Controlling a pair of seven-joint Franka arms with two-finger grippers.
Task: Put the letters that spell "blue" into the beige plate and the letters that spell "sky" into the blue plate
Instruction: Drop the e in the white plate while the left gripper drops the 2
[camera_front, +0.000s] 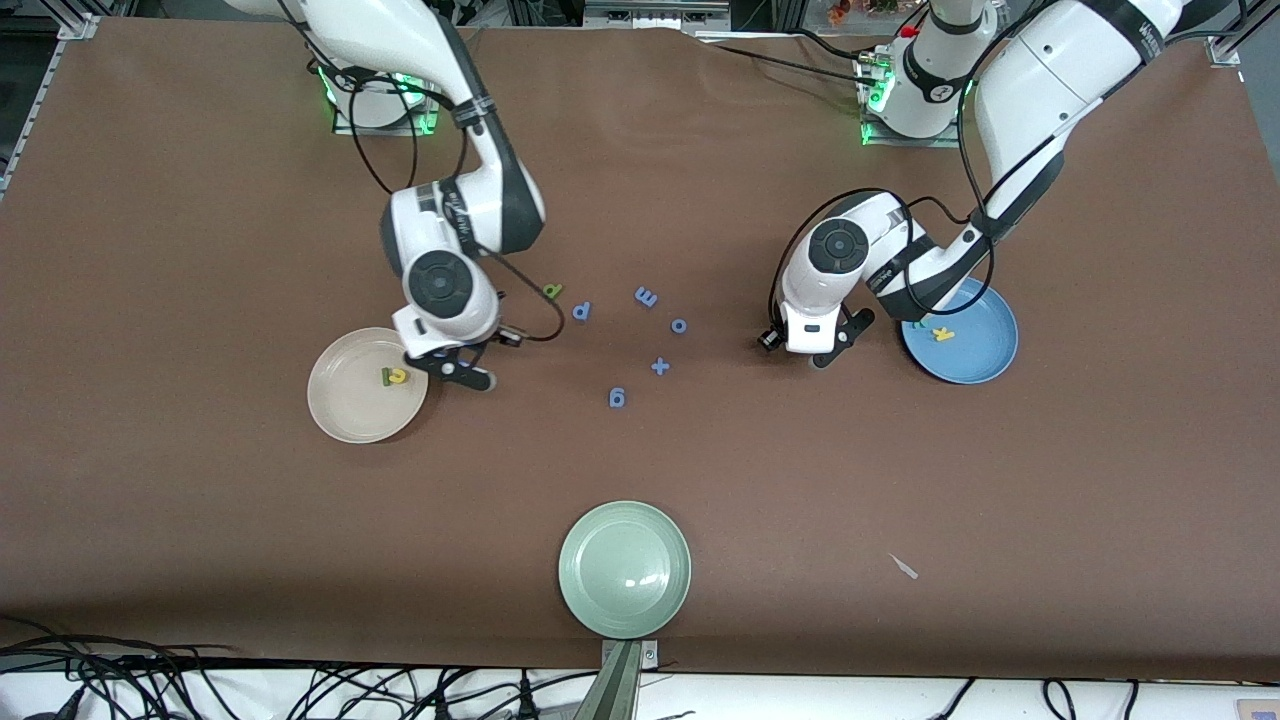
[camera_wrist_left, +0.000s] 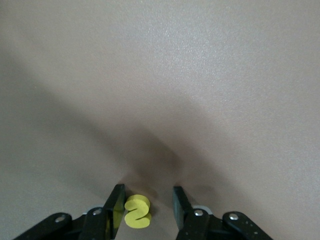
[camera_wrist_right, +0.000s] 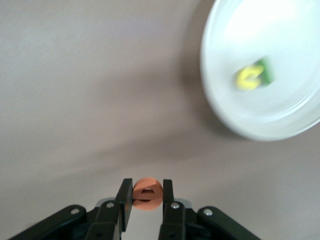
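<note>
While my right fingers (camera_wrist_right: 146, 196) clamp the orange e (camera_wrist_right: 147, 194), my left fingers (camera_wrist_left: 146, 206), half-open, straddle the yellow s (camera_wrist_left: 137, 212); next, close and lift.

2 white arms (camera_front: 470, 210) w/ grey joints (black cables, green base lights).

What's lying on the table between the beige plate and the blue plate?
In the front view, loose foam pieces: a blue cluster with a plus sign, and one green letter.
</note>
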